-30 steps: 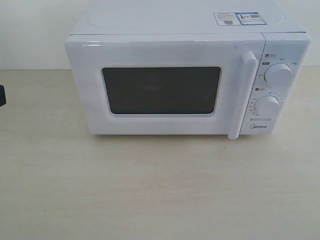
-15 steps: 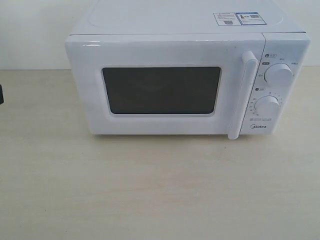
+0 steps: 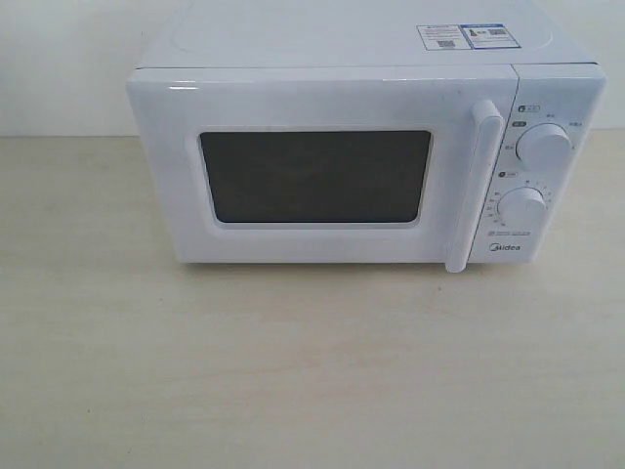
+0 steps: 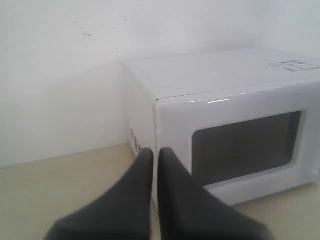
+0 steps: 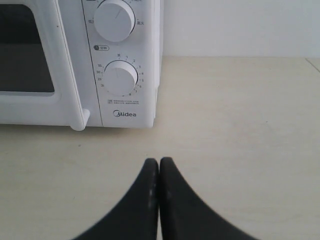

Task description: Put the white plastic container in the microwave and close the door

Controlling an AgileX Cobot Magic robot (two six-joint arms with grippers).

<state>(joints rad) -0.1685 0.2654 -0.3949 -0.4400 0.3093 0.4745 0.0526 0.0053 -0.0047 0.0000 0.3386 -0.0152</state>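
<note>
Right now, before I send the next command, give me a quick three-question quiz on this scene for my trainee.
1. True or false: the microwave has its door standing open.
2. Multiple choice: in the exterior view, where on the door is the handle? A: at the left edge. B: at the right edge, beside the dials. C: along the top edge.
3. Fill the blank: the right tool has its jaws ____ with nothing between them.

Key: 1 false; 2 B; 3 shut.
</note>
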